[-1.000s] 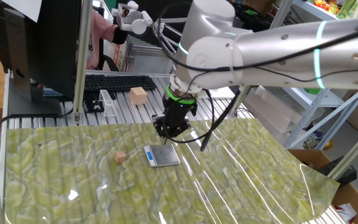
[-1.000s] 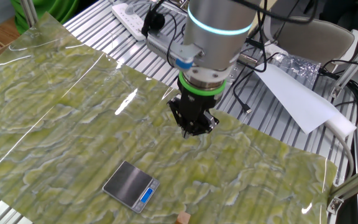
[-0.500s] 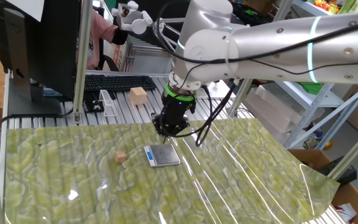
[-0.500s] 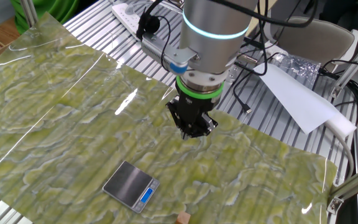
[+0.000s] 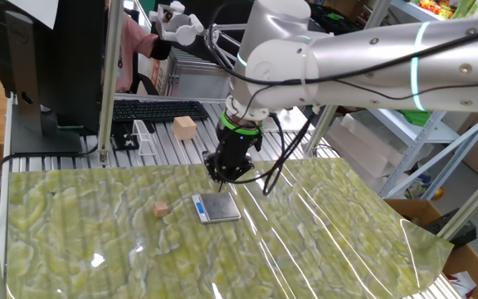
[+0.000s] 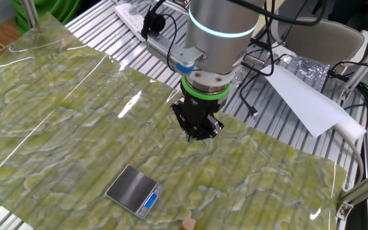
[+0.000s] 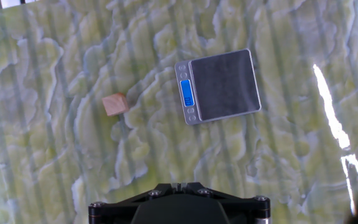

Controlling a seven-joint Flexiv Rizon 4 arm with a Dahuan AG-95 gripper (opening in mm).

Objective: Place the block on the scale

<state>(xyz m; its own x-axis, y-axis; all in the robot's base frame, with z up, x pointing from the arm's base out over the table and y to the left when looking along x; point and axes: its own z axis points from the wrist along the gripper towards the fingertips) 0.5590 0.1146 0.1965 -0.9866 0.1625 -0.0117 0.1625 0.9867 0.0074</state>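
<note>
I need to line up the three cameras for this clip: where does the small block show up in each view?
One fixed view: the block lies on the green mat, left of the scale.
The other fixed view: only its top shows at the bottom edge, right of the scale.
Hand view: left of centre, apart from the scale.
Shared landmark: the scale's blue strip faces the block.

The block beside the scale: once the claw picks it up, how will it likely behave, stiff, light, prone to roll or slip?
The block looks like solid wood, so probably stiff and light. Its flat faces suggest it should sit still rather than roll on the green mat. Being far smaller than the scale plate, it leaves little margin; an off-centre pinch might twist it.
</note>
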